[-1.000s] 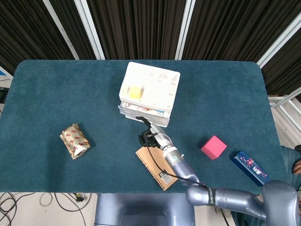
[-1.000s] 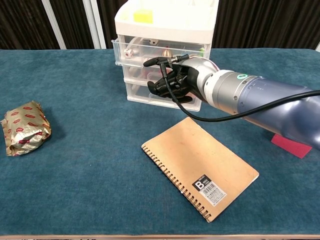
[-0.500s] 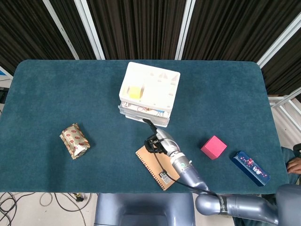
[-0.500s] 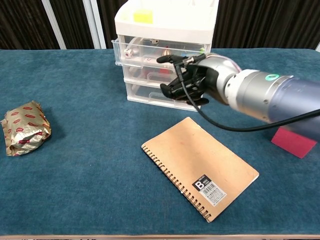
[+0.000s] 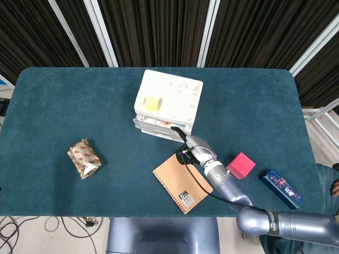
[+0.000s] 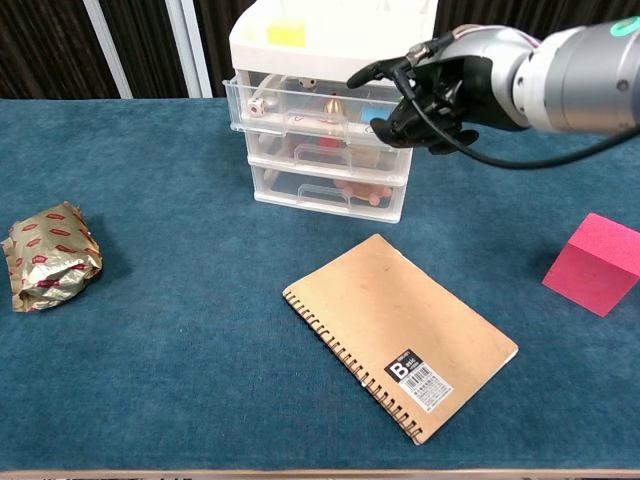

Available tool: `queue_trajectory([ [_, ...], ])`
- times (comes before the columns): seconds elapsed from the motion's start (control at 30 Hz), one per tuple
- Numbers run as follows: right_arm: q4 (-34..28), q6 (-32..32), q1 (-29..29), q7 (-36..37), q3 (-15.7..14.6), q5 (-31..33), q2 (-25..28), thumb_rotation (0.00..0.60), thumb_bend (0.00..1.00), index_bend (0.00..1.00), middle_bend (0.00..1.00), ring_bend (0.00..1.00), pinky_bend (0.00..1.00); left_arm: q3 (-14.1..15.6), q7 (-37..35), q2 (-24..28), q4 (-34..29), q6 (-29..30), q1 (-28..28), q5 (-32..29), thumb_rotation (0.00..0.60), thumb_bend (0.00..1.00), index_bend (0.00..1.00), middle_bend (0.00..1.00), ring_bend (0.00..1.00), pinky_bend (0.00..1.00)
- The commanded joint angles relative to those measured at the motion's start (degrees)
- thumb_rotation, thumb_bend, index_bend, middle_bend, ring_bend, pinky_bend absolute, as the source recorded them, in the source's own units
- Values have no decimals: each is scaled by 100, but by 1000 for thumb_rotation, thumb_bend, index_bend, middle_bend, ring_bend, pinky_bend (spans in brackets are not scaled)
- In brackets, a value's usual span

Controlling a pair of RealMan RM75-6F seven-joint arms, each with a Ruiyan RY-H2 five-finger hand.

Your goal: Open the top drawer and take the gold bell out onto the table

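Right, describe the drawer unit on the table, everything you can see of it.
The drawer unit is a small white plastic cabinet with three clear-fronted drawers stacked under an opaque white top, where a yellow block sits. It stands upright near the table's far middle. The top drawer looks open; a gold bell shows through its front. The right hand hovers at its upper right corner; contact is unclear.

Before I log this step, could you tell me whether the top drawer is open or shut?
Open: the top drawer sticks out past the two below it, the bell inside. The right hand is at its right end.
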Motion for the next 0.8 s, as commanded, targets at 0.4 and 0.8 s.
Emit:
queue_trajectory([
  [0.4, -8, -12, 1409, -885, 44, 1853, 247, 600, 767, 71, 870, 994, 1000, -2, -3, 11, -15, -43, -5, -50, 600, 201, 84, 0, 0, 0],
  [0.8, 455, -270, 2092, -1140, -115, 2704, 123, 600, 767, 73, 870, 994, 1000, -8, -22, 17, -15, -56, -5, -79, 600, 201, 85, 0, 0, 0],
])
